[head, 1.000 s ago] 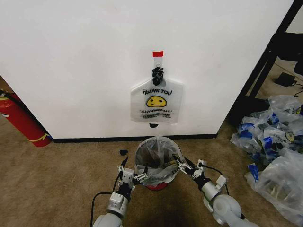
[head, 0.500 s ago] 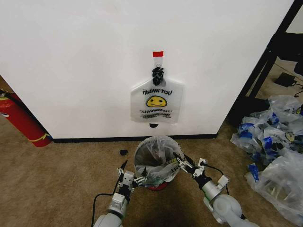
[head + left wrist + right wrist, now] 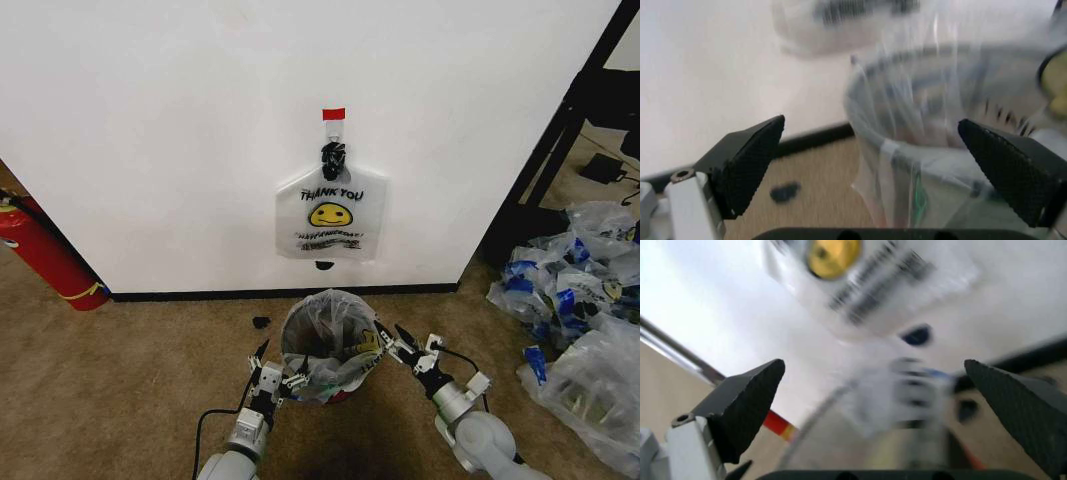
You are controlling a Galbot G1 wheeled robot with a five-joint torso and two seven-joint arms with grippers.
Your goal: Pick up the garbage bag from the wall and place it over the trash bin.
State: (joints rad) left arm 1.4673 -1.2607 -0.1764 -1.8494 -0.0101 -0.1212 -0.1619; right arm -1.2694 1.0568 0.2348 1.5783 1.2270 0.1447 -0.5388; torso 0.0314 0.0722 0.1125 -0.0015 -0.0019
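The garbage bag (image 3: pixel 322 338), thin and see-through with a yellow patch of print, lies draped over the rim of the trash bin (image 3: pixel 330 382) on the carpet below the wall (image 3: pixel 150 150). My left gripper (image 3: pixel 277 368) is open just left of the bin's rim. In the left wrist view the left gripper (image 3: pixel 870 125) has its fingers wide apart, with the bag-covered bin (image 3: pixel 940 115) beyond them. My right gripper (image 3: pixel 392 338) is open at the bin's right rim; the right gripper (image 3: pixel 873 365) holds nothing.
A same-print smiley bag (image 3: pixel 331 213) hangs from a hook (image 3: pixel 333 128) under red tape (image 3: pixel 333 113). A red fire extinguisher (image 3: pixel 40 255) leans at left. A black frame (image 3: pixel 560 130) and a pile of clear bags (image 3: pixel 580 300) stand at right. A small black scrap (image 3: pixel 261 322) lies on the carpet.
My right gripper has risen a little, still at the bin's right rim. The bag now spreads wider over the rim. The left gripper has shifted only slightly.
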